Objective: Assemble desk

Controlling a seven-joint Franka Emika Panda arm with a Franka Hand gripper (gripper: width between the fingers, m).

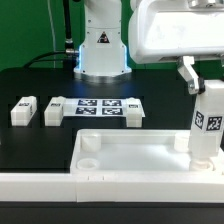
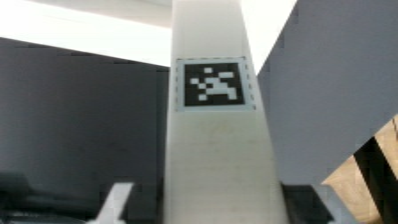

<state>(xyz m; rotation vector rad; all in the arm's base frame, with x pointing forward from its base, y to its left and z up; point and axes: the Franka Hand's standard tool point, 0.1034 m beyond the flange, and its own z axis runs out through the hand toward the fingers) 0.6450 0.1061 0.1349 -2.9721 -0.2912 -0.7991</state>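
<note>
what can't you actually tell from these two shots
- Exterior view: whether the held leg is seated in the slab socket; the leg itself covers it.
- Wrist view: the leg's far end, cut off by the frame edge.
- Exterior view: tag patterns on the three loose legs, too small.

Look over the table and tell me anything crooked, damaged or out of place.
Nothing stands out. The gripper holds one leg upright at the slab's corner on the exterior view's right; three loose legs lie tidily beside the marker board.
</note>
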